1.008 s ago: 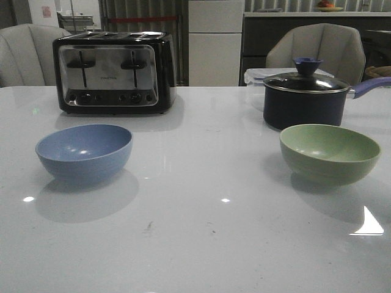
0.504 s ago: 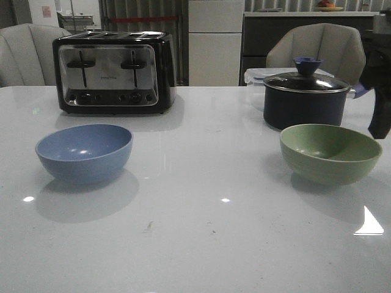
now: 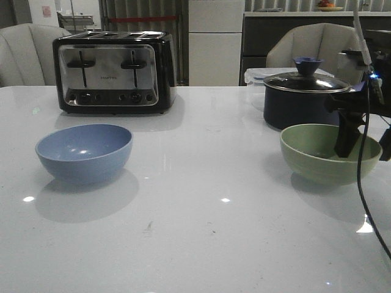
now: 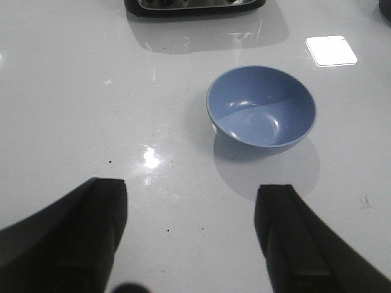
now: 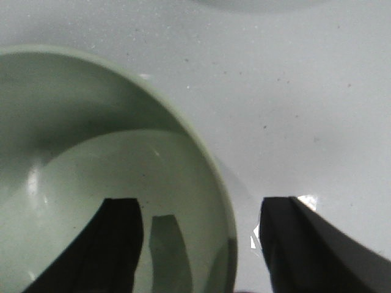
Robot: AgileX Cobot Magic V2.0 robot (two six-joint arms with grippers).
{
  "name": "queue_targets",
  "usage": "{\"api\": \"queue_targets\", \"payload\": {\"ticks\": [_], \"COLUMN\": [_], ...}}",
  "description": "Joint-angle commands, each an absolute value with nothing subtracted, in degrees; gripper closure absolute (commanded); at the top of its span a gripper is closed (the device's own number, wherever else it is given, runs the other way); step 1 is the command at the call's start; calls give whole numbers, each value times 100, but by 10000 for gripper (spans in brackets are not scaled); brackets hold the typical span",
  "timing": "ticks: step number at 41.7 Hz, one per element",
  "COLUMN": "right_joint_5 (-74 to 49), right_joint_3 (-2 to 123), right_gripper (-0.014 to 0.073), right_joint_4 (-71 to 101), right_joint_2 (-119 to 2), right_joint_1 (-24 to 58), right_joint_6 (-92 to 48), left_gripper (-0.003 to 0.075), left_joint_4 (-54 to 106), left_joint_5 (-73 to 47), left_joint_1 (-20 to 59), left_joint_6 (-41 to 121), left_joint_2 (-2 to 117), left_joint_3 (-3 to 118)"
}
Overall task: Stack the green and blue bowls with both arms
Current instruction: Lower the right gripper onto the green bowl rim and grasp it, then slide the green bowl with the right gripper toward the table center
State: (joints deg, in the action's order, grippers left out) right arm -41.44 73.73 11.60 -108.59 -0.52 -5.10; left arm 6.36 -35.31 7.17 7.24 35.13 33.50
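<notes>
One white desk (image 3: 201, 238) fills the lower frame. One toaster (image 3: 114, 72) at upper left, one lidded saucepan (image 3: 305, 97) at upper right. Two bowls, both upright, mouths up, round with no long axis: blue bowl (image 3: 84, 152) at left centre, green bowl (image 3: 327, 154) at right centre, well apart.

Two arms. Right arm enters from the right edge, trailing one thin cable (image 3: 361, 177); right pincer (image 3: 365, 143) points down at the green bowl's right rim. Right wrist view: pincer (image 5: 201, 244) wide open, one finger (image 5: 119, 241) inside the green bowl (image 5: 91, 183), the other outside the rim, nothing gripped.

Left wrist view: left pincer (image 4: 189, 238) wide open, empty, above bare desk; blue bowl (image 4: 261, 107) ahead, apart.
</notes>
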Motion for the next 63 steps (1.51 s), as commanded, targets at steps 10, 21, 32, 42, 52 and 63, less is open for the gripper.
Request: {"api": "queue_targets", "payload": {"ticks": [10,21,32,42,52,63], "right_joint_5": [-4063,-4132,-4501,-4456,-3969,-3259], "right_joint_3": [7576,7576,7540,7229,6810,6838], "right_gripper": [421,554,554,554,554,554], "right_joint_4": [1105,1105,1105,1275,1320,1659], "right_joint_2": [-10580,-10179,-9286,-8790,-9046,-9856], "right_joint_1": [-84,-84,-67,169,1284,2224], "right_joint_6": [-609,-617,-882,-1026,-1063,-1063], "left_gripper": [213,213,213,213,213,213], "left_joint_4": [719,719,719,719,719,782], "left_joint_5": [-3102,-3102,-3102,-3102,-3102,-3102], "left_joint_1": [762,762,762,762,762,762], "left_joint_6": [710,710,710,710,710,710], "left_joint_2": [3547,3547,3547,3547,3547,3547], "left_joint_3": [3499,3499,3499,3499,3499,3499]}}
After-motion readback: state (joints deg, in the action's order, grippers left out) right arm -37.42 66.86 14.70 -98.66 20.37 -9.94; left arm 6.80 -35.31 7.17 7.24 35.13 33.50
